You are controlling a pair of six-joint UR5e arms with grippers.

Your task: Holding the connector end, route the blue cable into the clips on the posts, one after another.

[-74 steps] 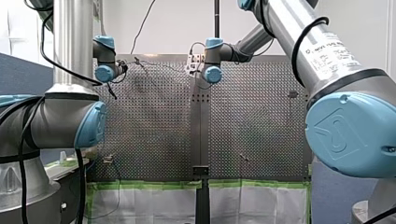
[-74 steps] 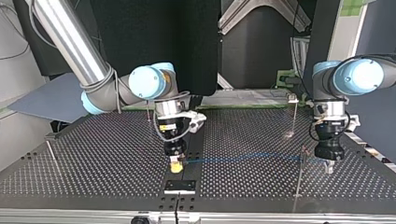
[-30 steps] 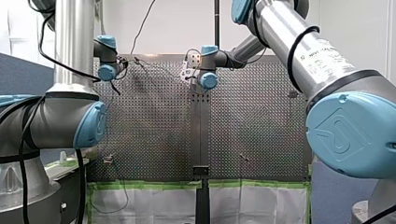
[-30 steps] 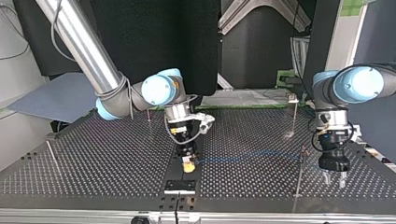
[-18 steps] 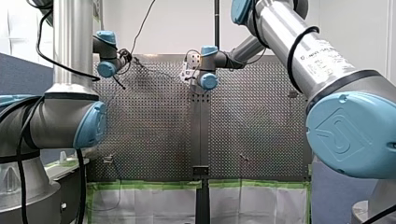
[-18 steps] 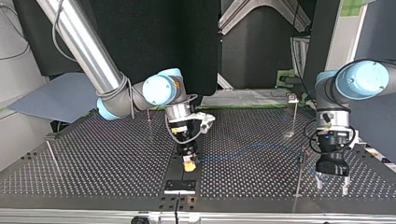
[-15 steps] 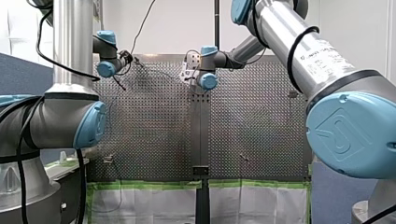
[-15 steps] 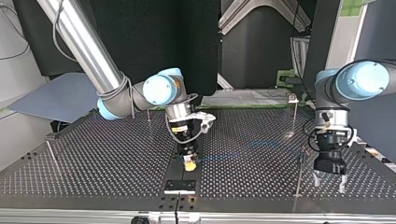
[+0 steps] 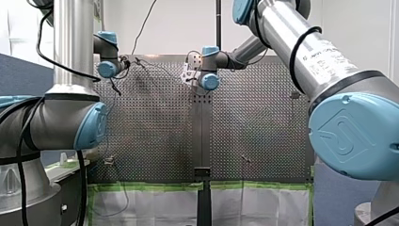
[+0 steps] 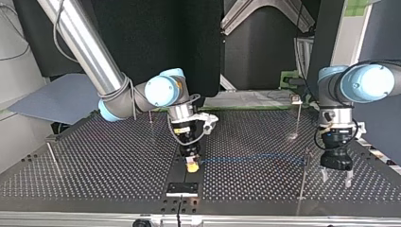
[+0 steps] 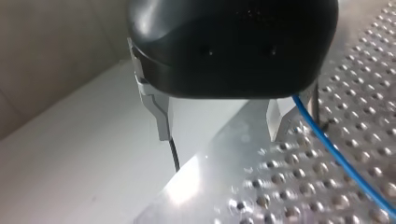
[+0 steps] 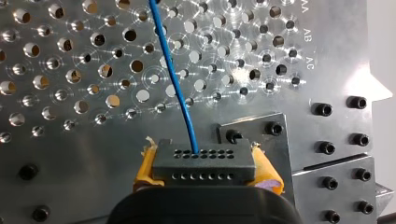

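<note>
Top view: my right arm (image 10: pixel 80 42) enters from the upper left corner. Its forearm slopes down toward the table's middle, and the wrist bends so that my right gripper (image 10: pixel 191 165) points down at the perforated table (image 10: pixel 94 161), tilted slightly. My left arm (image 10: pixel 352 82) enters at the view's right. Its wrist stands upright, and my left gripper (image 10: pixel 336 178) points straight down, close above the table near its front edge.

Right gripper state: the yellow pads (image 12: pixel 268 170) are clamped on both ends of the black connector (image 12: pixel 203 161). In the right wrist view the connector sits low over the table, just beside a bolted plate (image 12: pixel 261 133).

Left gripper state: the metal fingers (image 11: pixel 161 116) stand spread apart with nothing between them.

Cable position: the blue cable (image 10: pixel 250 161) leaves the connector's hole face and runs nearly level above the table toward the view's right. It reaches a thin post (image 10: pixel 304 175) standing just beside my left gripper. In the left wrist view the cable passes outside one finger, next to this post, and continues ahead over the holes. Whether it is seated in a clip on the post cannot be determined.

Front view: both wrists are at the far side of the table, my left at the view's left and my right near the centre; the fingers cannot be read there.
</note>
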